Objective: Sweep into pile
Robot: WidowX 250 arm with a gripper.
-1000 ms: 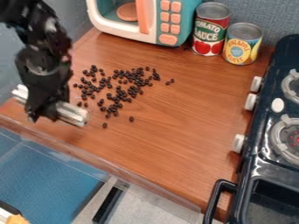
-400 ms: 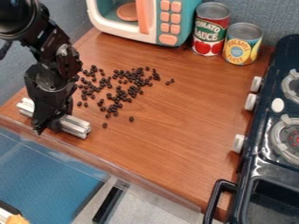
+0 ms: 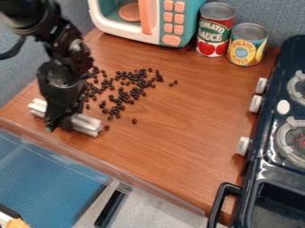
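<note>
I grip the metal bar crosswise in my gripper, perhaps so its length can sweep the dark beans scattered just beside it on the counter.

At the frame's left, a jointed black robot arm sports rounded, glossy housings, a curving black cable at upper left and a matching black gripper.

Beans lie before the microwave, 2 cans rightward.
</note>
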